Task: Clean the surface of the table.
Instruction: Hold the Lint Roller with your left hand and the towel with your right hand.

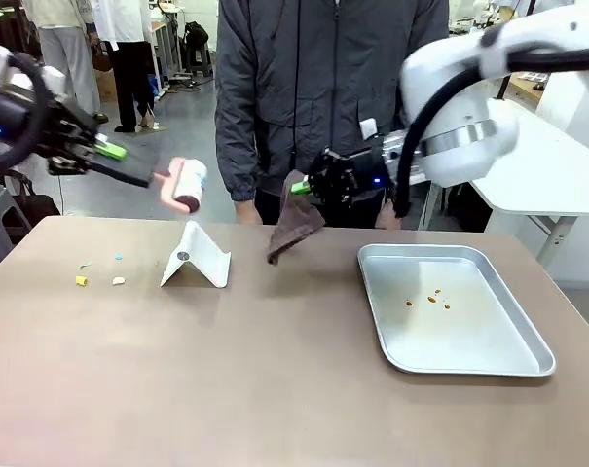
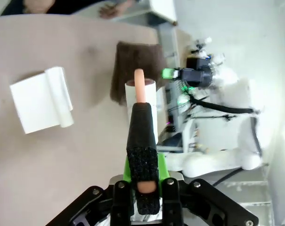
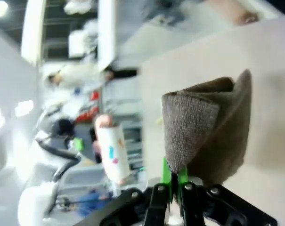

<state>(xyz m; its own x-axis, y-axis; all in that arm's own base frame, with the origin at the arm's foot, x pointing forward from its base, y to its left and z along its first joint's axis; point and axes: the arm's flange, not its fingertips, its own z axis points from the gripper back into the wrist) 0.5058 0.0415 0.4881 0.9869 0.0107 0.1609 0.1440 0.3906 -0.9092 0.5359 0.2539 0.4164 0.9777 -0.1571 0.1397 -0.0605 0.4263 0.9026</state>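
Tools lifted: the left hand (image 1: 107,152) clamps a lint roller (image 1: 185,185), the right hand (image 1: 309,187) pinches a brown cloth (image 1: 294,229); next, probably down to the worktop (image 1: 275,370) crumbs (image 1: 99,280).

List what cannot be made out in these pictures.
1. Front view: tiny yellow, white and blue scraps on the brownish-taupe table, too small to identify.
2. Front view: orange specks in the shiny metal tray, likewise.
3. Right wrist view: blur smears the white lint roller's coloured print.
4. Left wrist view: that roller covers part of the brown cloth.

near half of the table (image 1: 226,399) lies open; white stand (image 1: 202,261) and tray (image 1: 479,341) block farther back
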